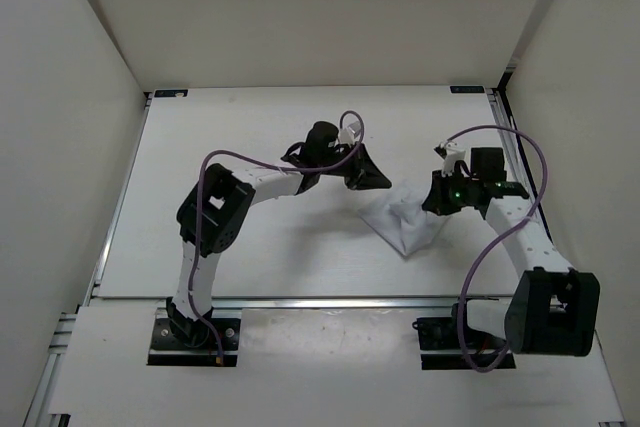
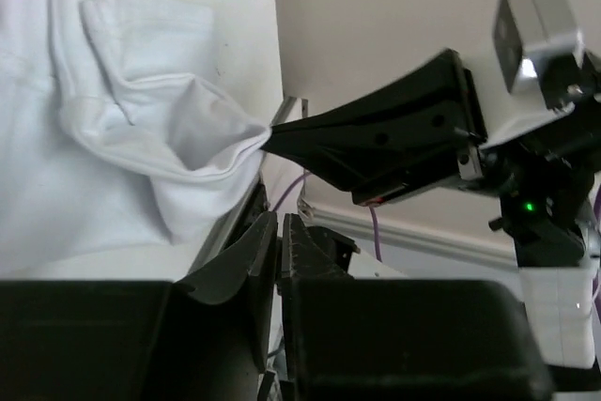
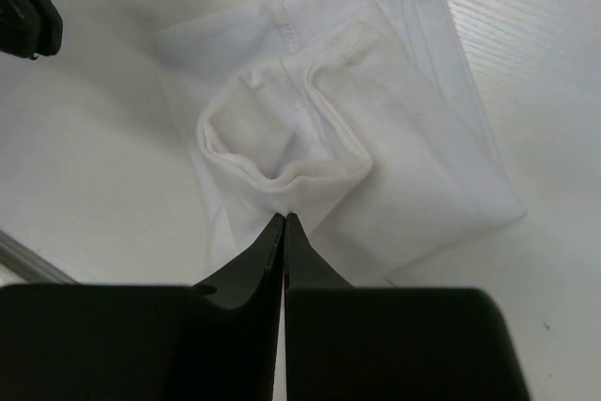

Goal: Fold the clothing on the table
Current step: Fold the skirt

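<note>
The clothing [image 1: 403,224] is a small white piece lying crumpled on the table [image 1: 250,127], right of centre. My right gripper [image 1: 430,207] is shut on its right edge, and the pinched fabric rises into a puckered fold at the fingertips [image 3: 284,219]. The left wrist view shows the same grip, with the black right gripper [image 2: 274,135] pulling the clothing [image 2: 141,129] into a point. My left gripper [image 1: 384,185] hovers just left of the clothing, apart from it. Its jaws stand a narrow slit apart [image 2: 279,218] with nothing between them.
The table's aluminium rail [image 1: 505,147] runs along the right side behind my right arm. White walls enclose the table at the left, back and right. Purple cables loop over both arms.
</note>
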Controlling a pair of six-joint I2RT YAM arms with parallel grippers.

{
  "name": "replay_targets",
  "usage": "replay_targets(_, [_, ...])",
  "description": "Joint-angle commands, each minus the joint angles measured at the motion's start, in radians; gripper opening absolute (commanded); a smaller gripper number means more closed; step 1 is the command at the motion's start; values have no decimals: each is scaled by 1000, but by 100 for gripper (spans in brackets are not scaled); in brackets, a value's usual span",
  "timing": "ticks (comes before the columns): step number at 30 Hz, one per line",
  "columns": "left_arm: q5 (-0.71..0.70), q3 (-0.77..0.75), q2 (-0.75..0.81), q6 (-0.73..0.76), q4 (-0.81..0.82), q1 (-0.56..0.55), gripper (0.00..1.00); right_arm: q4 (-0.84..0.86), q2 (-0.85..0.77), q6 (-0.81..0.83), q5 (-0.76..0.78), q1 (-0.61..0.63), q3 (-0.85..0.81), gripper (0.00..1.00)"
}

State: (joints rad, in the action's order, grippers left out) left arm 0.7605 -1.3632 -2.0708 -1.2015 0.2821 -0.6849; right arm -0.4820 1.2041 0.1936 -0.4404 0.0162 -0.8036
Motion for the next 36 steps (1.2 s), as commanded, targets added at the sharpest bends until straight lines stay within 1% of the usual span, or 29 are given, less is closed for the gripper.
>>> replay_targets(1, [66,-74,-6,8,-55,13,17,-61,64,15,-154,-15,-104,0])
replay_targets(2, [68,-100,-27,3,-55,22,18,-75,80,15,-184,-56,-120,0])
replay_targets(4, [83,-137,-61,-9,-69,19,16,-116,123,1,-323,-105,-173,0])
replay_targets(5, [88,-157,-78,-6,-80,19,16,-128,129,-2,-354,-131,-186,3])
replay_targets(6, [89,-181,-103,-12,-86,22,16,-124,143,-20,-398,-143,-193,8])
replay_targets(7, [103,-192,-115,-16,-90,19,15,-115,152,-45,-428,-159,-204,11])
replay_targets(8, [117,-215,-136,-13,-104,19,14,-112,153,-48,-455,-171,-207,17])
replay_targets(9, [120,-258,-161,-13,-112,12,13,-109,155,-68,-475,-182,-201,25])
replay_targets(10, [125,-276,-182,-1,-139,13,11,-101,160,-80,-516,-205,-201,30])
replay_targets(12, [131,-367,-241,29,-204,1,10,-101,163,-80,-602,-242,-213,53])
replay_targets(14, [155,-428,-284,46,-266,2,10,-156,169,-79,-627,-239,-239,63])
replay_targets(15, [161,-482,-317,54,-274,1,10,-170,175,-42,-591,-208,-256,62])
replay_targets(16, [177,-537,-327,54,-282,2,9,-199,181,-4,-519,-181,-259,60])
replay_targets(17, [206,-566,-360,68,-338,1,9,-210,181,35,-444,-141,-247,58])
replay_targets(18, [217,-636,-397,83,-403,-1,9,-210,178,46,-410,-106,-243,50])
replay_targets(19, [238,-731,-417,111,-438,-4,10,-208,181,46,-370,-102,-232,39])
replay_targets(20, [252,-784,-452,165,-545,1,9,-189,183,21,-351,-119,-224,32])
replay_targets(21, [264,-892,-495,196,-666,7,10,-185,199,4,-347,-146,-224,20])
replay_targets(22, [261,-992,-514,254,-725,7,10,-172,228,-34,-331,-159,-220,7])
replay_targets(23, [255,-1045,-546,302,-829,13,9,-150,250,-57,-319,-183,-212,0])
replay_targets(24, [247,-1120,-570,327,-909,16,9,-139,262,-56,-314,-206,-209,0])
replay_targets(25, [261,-1166,-583,351,-934,24,9,-133,282,-56,-293,-212,-206,0])
replay_targets(27, [264,-1179,-583,393,-994,30,9,-139,314,-40,-262,-205,-223,0])
replay_targets(29, [284,-1121,-557,407,-994,27,8,-161,359,-25,-279,-202,-253,0])
replay_targets(32, [324,-1024,-505,405,-931,16,9,-187,419,-20,-308,-199,-266,0])
replay_targets(34, [355,-967,-464,402,-881,7,9,-170,434,-28,-305,-180,-275,0])
replay_targets(36, [382,-926,-440,402,-854,4,9,-172,475,-42,-345,-176,-290,0])
